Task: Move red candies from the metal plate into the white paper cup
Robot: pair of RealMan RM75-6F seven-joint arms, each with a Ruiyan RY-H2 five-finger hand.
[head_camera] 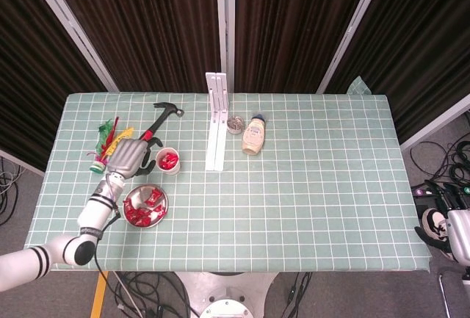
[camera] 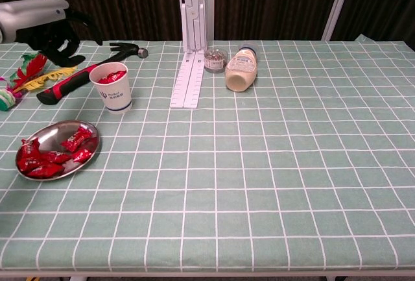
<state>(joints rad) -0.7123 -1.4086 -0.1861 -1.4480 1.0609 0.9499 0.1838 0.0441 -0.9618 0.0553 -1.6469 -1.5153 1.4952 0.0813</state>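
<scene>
The white paper cup (head_camera: 168, 162) (camera: 111, 89) stands left of the table's middle, and red candies (camera: 114, 76) show above its rim. In front of it lies the metal plate (head_camera: 166, 202) (camera: 47, 134), holding several red candies (head_camera: 142, 211) (camera: 50, 158). My left hand (head_camera: 128, 156) (camera: 57, 33) hovers up and to the left of the cup, apart from it. Its dark fingers are spread and hold nothing. My right hand appears at the right edge of the head view.
A red-handled hammer (head_camera: 158, 123) (camera: 70, 81) lies behind the cup, under my left hand. A feather toy (head_camera: 107, 145) (camera: 21, 78) sits at the far left. A white upright stand (head_camera: 217, 121) (camera: 192, 54), a small tin (head_camera: 236, 124) (camera: 213, 59) and a lying bottle (head_camera: 253, 135) (camera: 240, 70) occupy the back centre.
</scene>
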